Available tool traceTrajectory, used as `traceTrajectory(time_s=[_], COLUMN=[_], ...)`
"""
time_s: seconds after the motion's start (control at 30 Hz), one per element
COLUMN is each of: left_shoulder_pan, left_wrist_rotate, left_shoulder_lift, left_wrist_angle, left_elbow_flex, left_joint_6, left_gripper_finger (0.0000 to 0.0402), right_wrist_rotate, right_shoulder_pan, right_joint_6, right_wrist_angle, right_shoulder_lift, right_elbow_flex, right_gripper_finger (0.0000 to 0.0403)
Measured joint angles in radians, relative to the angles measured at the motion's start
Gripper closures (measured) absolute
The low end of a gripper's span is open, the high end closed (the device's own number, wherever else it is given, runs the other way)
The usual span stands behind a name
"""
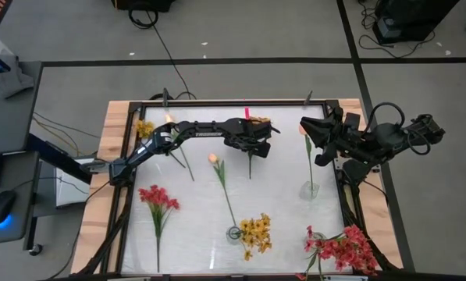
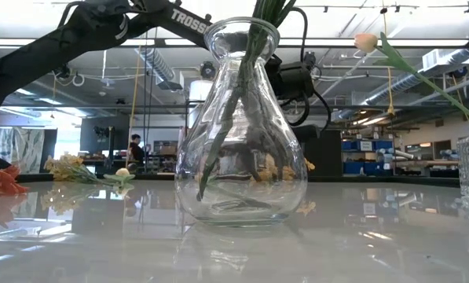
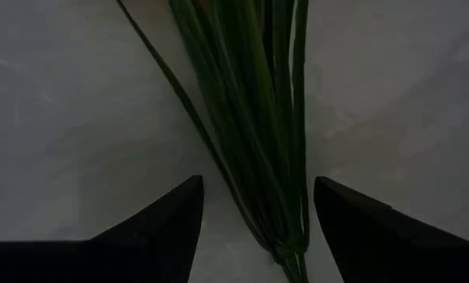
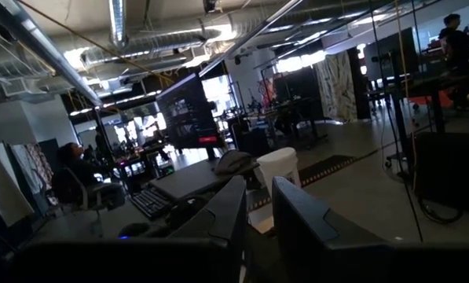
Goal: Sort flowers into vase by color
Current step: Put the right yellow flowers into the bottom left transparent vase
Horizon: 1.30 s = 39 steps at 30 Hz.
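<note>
Left gripper (image 1: pixel 252 139): over the far middle of the white table (image 1: pixel 193 226), fingers spread wide; in its wrist view the two dark fingertips (image 3: pixel 167 224) stand either side of a bunch of green stems (image 3: pixel 254 118) lying on the table, not closed on them.
Yellow-orange cluster under left gripper (image 1: pixel 261 123): its blooms show just beyond the gripper, its stem running back toward the near side.
Right gripper (image 1: pixel 314 140): at the far right of the table, fingers (image 4: pixel 218 224) nearly together with only a narrow gap; nothing seen between them; its wrist camera looks out into the room.
Near centre vase (image 2: pixel 242 126): clear glass, bulbous, at the near edge; green stems stand in it, and from above a yellow-orange bunch (image 1: pixel 256 232) leans out of it.
Near right vase (image 1: pixel 314 238): clear glass, holding a red-pink bunch (image 1: pixel 346 250) that spills toward the near right corner.
Right vase (image 1: pixel 311 189): clear glass, midway along the right side, holding one slim stem with a pale peach bud (image 1: pixel 304 130) at its top.
Loose red-pink flower (image 1: pixel 158 199): lying flat on the near left part of the table.
Loose peach bud stem (image 1: pixel 214 159): lying mid-table, stem pointing toward the centre vase.
Second loose peach bud (image 1: pixel 168 119): far left, partly under the left arm.
Loose yellow cluster (image 1: pixel 144 129): far left corner, flat on the table.
</note>
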Motion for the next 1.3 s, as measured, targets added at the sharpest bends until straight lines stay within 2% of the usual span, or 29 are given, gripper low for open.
traceTrajectory(time_s=[0.27, 0.93, 1.3], left_shoulder_pan=[-0.002, -0.001, -0.001], left_wrist_rotate=[-0.001, -0.003, 0.008], left_shoulder_lift=[0.001, 0.002, 0.007], left_wrist_angle=[-0.003, -0.03, -0.057], left_elbow_flex=[-0.001, -0.002, 0.023], left_joint_6=[-0.001, -0.002, 0.013], left_gripper_finger=[0.0167, 0.0298, 0.0339], right_wrist_rotate=[0.0, 0.0, 0.0], right_shoulder_pan=[0.0, 0.0, 0.0], right_joint_6=[0.0, 0.0, 0.0], right_wrist_angle=[0.001, 0.002, 0.002], right_shoulder_lift=[0.0, 0.0, 0.0], right_elbow_flex=[0.0, 0.0, 0.0], right_gripper_finger=[0.0328, 0.0328, 0.0328])
